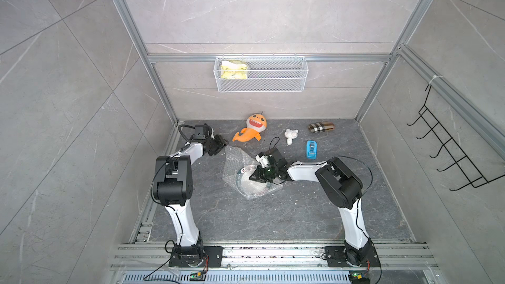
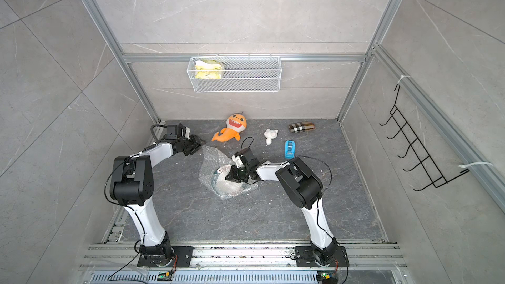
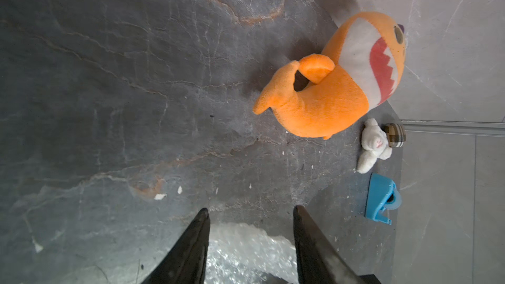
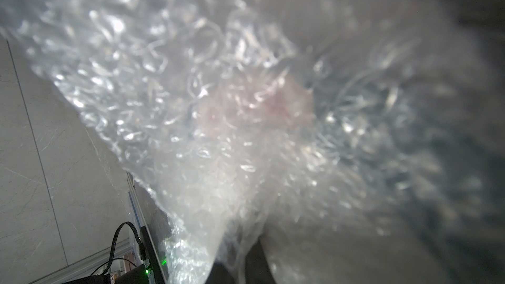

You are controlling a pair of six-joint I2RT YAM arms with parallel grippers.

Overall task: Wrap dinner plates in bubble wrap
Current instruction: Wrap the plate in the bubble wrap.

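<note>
The dinner plate (image 1: 240, 182) (image 2: 216, 182) lies on the dark floor, its dark rim showing through the bubble wrap (image 1: 235, 163) (image 2: 211, 162) crumpled over and around it. My right gripper (image 1: 252, 177) (image 2: 228, 177) is low over the plate and shut on a bunched fold of the wrap; in the right wrist view the bubble wrap (image 4: 191, 91) fills the picture and gathers into the right gripper (image 4: 240, 258). My left gripper (image 1: 222, 143) (image 2: 200, 143) (image 3: 251, 210) stands open at the wrap's far left corner. The bubble wrap (image 3: 246, 247) lies loose between its spread fingers.
At the back of the floor lie an orange shark plush (image 1: 252, 129) (image 3: 333, 88), a small white plush (image 1: 291, 135), a plaid case (image 1: 321, 127) and a blue tape dispenser (image 1: 311, 149). A wire basket (image 1: 261, 73) hangs on the back wall, a black hook rack (image 1: 451, 154) on the right wall.
</note>
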